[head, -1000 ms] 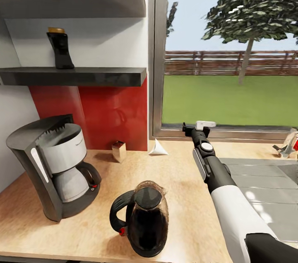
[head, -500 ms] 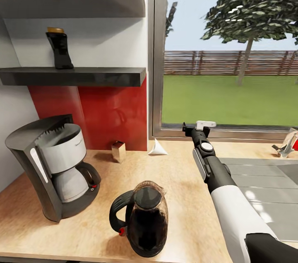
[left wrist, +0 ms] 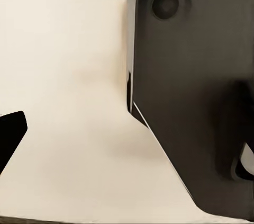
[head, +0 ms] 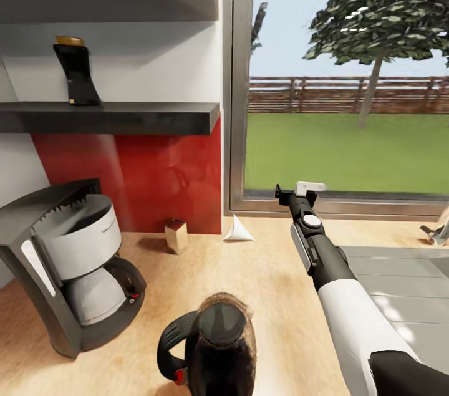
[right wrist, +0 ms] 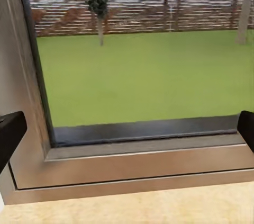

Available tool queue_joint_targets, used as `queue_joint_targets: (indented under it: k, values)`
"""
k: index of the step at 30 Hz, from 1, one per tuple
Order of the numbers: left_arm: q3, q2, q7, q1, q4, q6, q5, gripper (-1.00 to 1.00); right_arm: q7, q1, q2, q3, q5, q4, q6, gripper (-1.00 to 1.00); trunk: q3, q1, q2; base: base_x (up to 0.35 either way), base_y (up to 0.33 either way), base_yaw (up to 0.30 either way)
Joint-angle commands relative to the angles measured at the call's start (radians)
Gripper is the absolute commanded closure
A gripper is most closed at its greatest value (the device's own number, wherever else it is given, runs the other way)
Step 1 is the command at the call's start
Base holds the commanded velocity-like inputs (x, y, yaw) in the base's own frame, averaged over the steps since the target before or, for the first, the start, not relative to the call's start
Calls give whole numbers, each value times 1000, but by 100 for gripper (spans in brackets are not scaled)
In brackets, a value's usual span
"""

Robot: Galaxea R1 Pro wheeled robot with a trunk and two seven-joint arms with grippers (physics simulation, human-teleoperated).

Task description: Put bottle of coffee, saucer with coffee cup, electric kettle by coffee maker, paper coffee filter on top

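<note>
So from my head cam, going left to right: one bottle of coffee [head: 75,73] is up on the kitchen shelf [head: 112,118], far left, standing upright with its gold cap on. Below it on the kitchen countertop [head: 268,284] sits the one coffee maker [head: 68,262], basket uncovered, carafe tucked in underneath. Nearer to me, right at the front edge, is the single electric kettle [head: 212,349], handle pointing left, a bit apart from the machine. Back by the red splashback there's one small shiny brown box [head: 176,235], and just right of it one paper coffee filter [head: 237,229] resting on the counter near the window frame [head: 234,84]. Then my right arm reaches out toward the window, right gripper [head: 300,190] near the sill; my wrist cam shows the two fingertips spread wide apart with nothing between them. My left gripper [left wrist: 10,136] shows just one dark fingertip in front of a plain pale surface, out of my head cam's view, so I can't tell if it's open. Sink [head: 399,284] is far right.
</note>
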Motion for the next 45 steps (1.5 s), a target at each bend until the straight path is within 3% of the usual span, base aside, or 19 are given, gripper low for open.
queue_joint_targets:
  k: [1, 11, 12, 13, 15, 23, 29, 36, 45]
  values:
    - [0, 0, 1, 2, -1, 2, 1, -100, -1, 0, 1, -1, 5, -1, 6, -100, -1, 1, -1, 102, 0, 0]
    - [-3, 1, 1, 13, -1, 2, 0, -100, -1, 0, 1, -1, 5, -1, 6, -100, -1, 1, -1, 154, 0, 0]
    - [-2, 3, 1, 27, -1, 2, -1, -100, -1, 0, 0, -1, 6, 0, 6, -100, -1, 1, -1, 36, 0, 0]
    - [-6, 23, 0, 56, -1, 2, -4, -100, -1, 0, -1, -1, 9, 3, 6, -100, -1, 1, -1, 1, 0, 0]
    - [-6, 24, 1, 57, -1, 2, -3, -100, -1, 0, -1, -1, 10, 6, 7, -100, -1, 1, -1, 1, 0, 0]
    - [1, 22, 0, 58, -2, 6, 0, -100, 1, 0, 4, 5, 12, 120, 21, -100, -1, 1, -1, 0, 0, 0]
    - [3, 20, -1, 58, -2, 28, 2, -100, 1, 0, 10, 62, 8, 137, 176, -100, -1, 1, -1, 0, 0, 0]
    - [3, 18, 1, 58, -4, 85, 2, -100, 0, 0, 16, 77, 7, 52, 299, -100, -13, 16, -29, 0, 0, 0]
    - [2, 15, 1, 58, -2, 89, 2, -100, 0, -3, 86, 80, 6, -16, 514, -100, -41, 50, -92, 0, 0, 0]
